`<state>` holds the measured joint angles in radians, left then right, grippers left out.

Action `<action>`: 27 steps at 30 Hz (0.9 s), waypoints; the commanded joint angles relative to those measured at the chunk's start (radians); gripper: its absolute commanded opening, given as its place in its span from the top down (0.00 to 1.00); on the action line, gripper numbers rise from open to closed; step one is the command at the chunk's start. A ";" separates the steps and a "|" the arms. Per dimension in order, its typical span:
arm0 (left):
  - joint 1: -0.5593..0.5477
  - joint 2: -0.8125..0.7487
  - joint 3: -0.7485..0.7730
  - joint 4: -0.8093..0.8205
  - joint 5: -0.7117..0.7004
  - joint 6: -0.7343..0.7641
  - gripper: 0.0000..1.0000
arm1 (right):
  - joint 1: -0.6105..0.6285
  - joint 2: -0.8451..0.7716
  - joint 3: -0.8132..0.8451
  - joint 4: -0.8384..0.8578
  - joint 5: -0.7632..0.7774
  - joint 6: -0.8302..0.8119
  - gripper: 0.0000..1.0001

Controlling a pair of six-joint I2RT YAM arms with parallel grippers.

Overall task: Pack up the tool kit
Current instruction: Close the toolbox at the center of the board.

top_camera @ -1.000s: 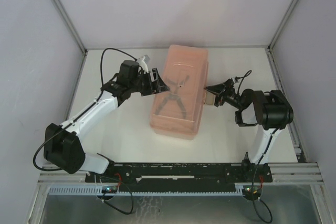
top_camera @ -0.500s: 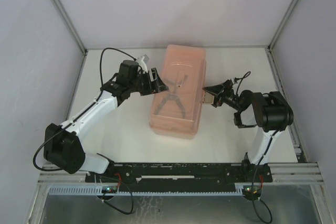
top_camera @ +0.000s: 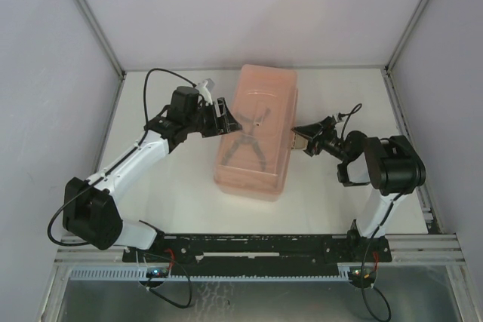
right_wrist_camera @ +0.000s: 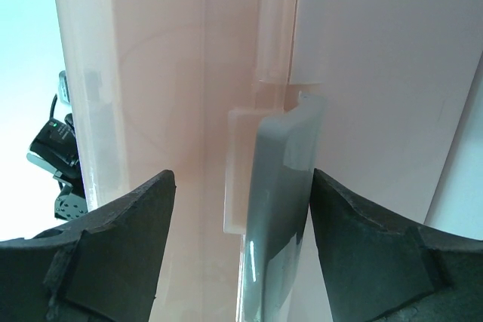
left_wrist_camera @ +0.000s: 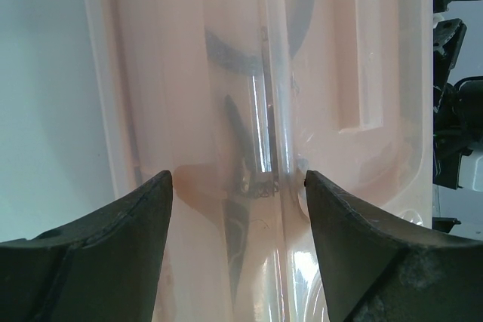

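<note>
At the middle of the tabletop (top_camera: 189,186) you have the translucent pink tool case (top_camera: 256,167), lid on, with dark pliers (top_camera: 247,145) showing through it. Your left pincer (top_camera: 225,117) gapes wide at the case's left edge, gripping it, and your right pincer (top_camera: 300,138) is spread just as wide around the grey latch (right_wrist_camera: 281,186) on the right edge. Open tabletop runs along the case's near side and out behind both arms.

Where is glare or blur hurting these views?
Top external: even light, sharp; the translucent pink plastic tool case only hazes the dark tools inside. Left wrist: glare streak down the case ridge, tools smeared, black fingers soft. Right wrist: sheen on the grey plastic latch, background washed out at left.
</note>
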<state>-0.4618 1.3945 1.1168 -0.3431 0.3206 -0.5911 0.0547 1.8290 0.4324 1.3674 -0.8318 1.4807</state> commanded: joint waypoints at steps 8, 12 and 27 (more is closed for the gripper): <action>-0.017 0.025 0.040 -0.050 0.054 0.026 0.28 | 0.039 -0.119 -0.003 0.084 -0.070 -0.018 0.31; -0.016 0.030 0.041 -0.049 0.057 0.025 0.29 | 0.040 -0.174 -0.003 -0.037 -0.062 -0.085 0.31; -0.016 0.034 0.038 -0.049 0.060 0.027 0.35 | 0.055 -0.312 -0.003 -0.247 -0.054 -0.203 0.32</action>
<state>-0.4591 1.3960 1.1225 -0.3424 0.3210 -0.5838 0.0620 1.5913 0.4122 1.0103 -0.7979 1.2835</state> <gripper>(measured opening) 0.672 0.674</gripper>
